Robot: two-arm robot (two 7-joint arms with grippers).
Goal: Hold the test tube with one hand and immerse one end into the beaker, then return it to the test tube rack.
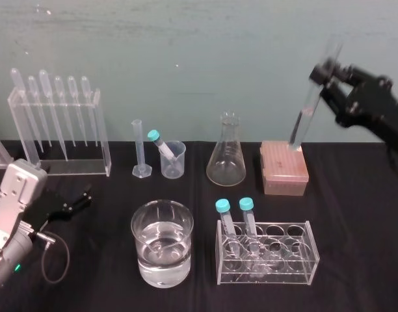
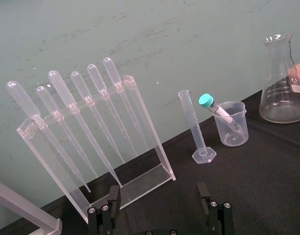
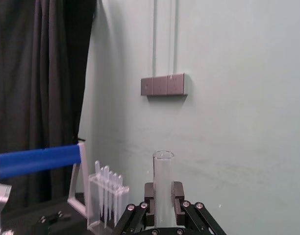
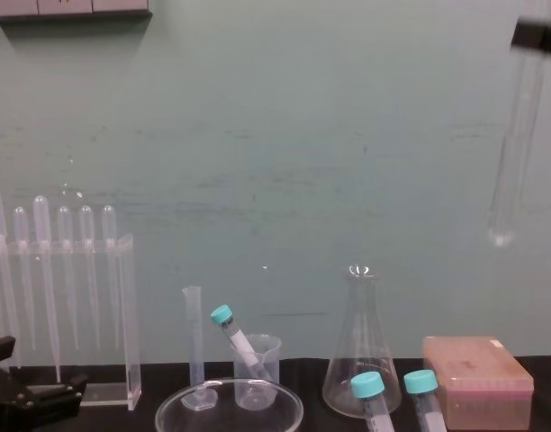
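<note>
Glass slim test tube (image 1: 302, 127), clamped by right gripper (image 1: 323, 73) over the pinkish-orange rack (image 1: 285, 170), may crack if it clips the wide glass beaker (image 1: 161, 261); left gripper (image 2: 158, 197) idles near-left, jaws apart.

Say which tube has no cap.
The long test tube in the right gripper, above the pink rack; the short tubes wear teal caps.

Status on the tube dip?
Done: right end effector is shut on the tube, hanging clear above the rack. In hand: tube held aloft; can't tell whether the beaker dip has happened. Left: at least re-racking. Left end effector sits parked, open, by the pipettes.
</note>
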